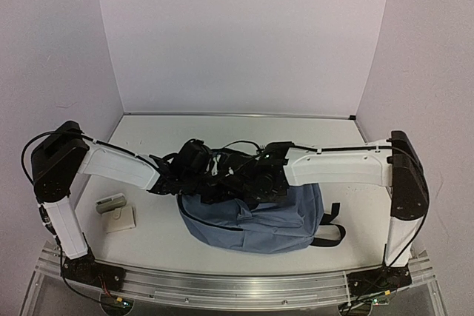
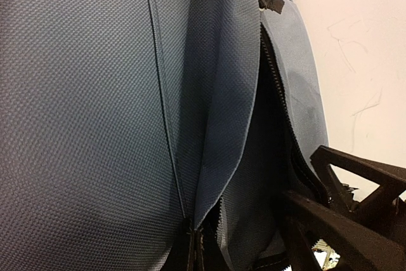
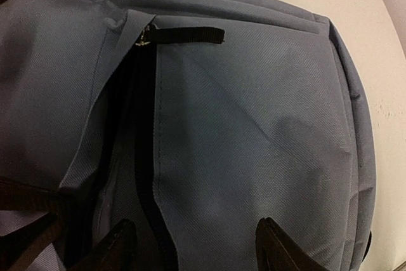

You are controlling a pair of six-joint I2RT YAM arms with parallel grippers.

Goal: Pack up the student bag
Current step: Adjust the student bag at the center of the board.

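Note:
The student bag (image 1: 255, 220), a slate-blue backpack with black straps, lies in the middle of the table. Both grippers are over its middle. My left gripper (image 1: 209, 180) is shut on the edge of the fabric flap (image 2: 219, 157) beside the open black zipper (image 2: 279, 99); its jaws pinch the fabric at the bottom of the left wrist view (image 2: 194, 249). My right gripper (image 3: 196, 245) is open, with its fingers spread over the bag's front panel (image 3: 254, 131), next to the open zipper (image 3: 144, 157) and its black pull tab (image 3: 187, 35). It also shows in the top view (image 1: 259, 177).
A small grey-white box (image 1: 111, 202) and a flat cream item (image 1: 121, 219) lie on the table left of the bag. Black straps (image 1: 329, 231) trail off the bag's right side. White walls enclose the back and sides.

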